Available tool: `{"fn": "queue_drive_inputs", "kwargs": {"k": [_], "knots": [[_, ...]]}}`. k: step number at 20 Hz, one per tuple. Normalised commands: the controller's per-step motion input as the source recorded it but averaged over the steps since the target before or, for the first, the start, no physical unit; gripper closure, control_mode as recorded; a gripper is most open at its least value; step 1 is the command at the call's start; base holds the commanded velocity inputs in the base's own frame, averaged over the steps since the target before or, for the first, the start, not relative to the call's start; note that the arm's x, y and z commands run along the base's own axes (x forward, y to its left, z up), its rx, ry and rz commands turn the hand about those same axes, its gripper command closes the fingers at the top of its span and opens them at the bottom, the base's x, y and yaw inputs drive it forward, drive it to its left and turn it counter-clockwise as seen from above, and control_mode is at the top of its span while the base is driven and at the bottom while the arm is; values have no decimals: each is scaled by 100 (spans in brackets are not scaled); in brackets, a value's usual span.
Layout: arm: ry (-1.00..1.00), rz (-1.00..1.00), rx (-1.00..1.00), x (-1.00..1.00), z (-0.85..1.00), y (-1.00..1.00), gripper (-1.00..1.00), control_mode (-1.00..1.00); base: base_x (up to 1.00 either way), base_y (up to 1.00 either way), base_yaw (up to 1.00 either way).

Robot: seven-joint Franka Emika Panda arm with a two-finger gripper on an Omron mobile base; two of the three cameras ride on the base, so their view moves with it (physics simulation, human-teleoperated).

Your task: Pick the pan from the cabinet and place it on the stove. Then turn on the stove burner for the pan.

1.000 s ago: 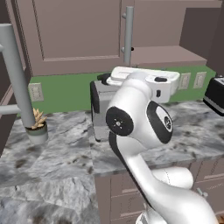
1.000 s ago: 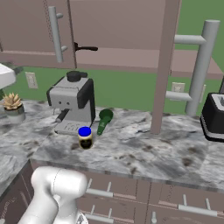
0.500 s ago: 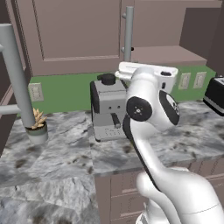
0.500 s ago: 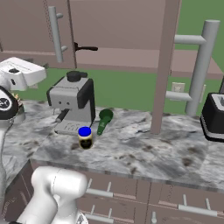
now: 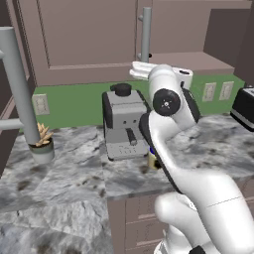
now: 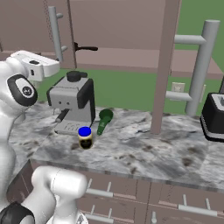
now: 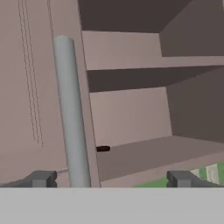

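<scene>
Claw released; pan mostly hidden behind cabinet door, handle tip showing

The gripper stands wide open facing the cabinet; a grey bar handle rises above its left fingertip

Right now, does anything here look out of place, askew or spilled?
Nothing looks spilled or damaged. The cabinet stands open, its right door swung wide. The pan sits on the lower shelf with just its handle poking out. The coffee machine, jar and toaster stand upright on the counter.
</scene>
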Motion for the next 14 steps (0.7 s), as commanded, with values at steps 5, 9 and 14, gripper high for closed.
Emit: {"fn": "queue_drive_inputs", "kwargs": {"k": [5, 9, 14], "knots": [[0, 16, 6, 43, 0, 2, -100, -100, 0, 0, 0], [-1, 8, 2, 37, 7, 0, -100, -100, 0, 0, 0], [-3, 2, -10, 26, 0, 10, -100, -100, 0, 0, 0]]}}
